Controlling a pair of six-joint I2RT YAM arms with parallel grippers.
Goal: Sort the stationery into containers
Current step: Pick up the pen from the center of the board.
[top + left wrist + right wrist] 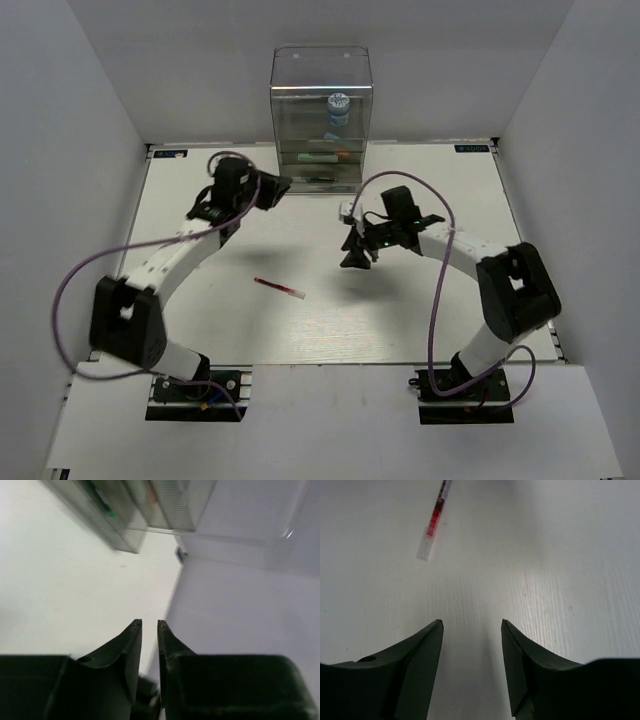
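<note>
A red pen [280, 288] with a clear cap lies on the white table between the arms; in the right wrist view the red pen [434, 522] is ahead and to the left of the fingers. My right gripper [355, 257] [471, 622] points down at the table, open and empty. The clear containers cabinet [320, 75] stands at the back, with a blue-white roll [338, 108] on an upper level and pens [325, 157] lower down. My left gripper [282, 185] [148, 623] hovers by the cabinet's lower left corner [125, 535], its jaws a narrow gap apart with nothing between them.
White walls enclose the table [200, 330] on the left, back and right. Purple cables [80, 270] loop from both arms. The cabinet's lowest drawer front [325, 180] sits close to the left gripper.
</note>
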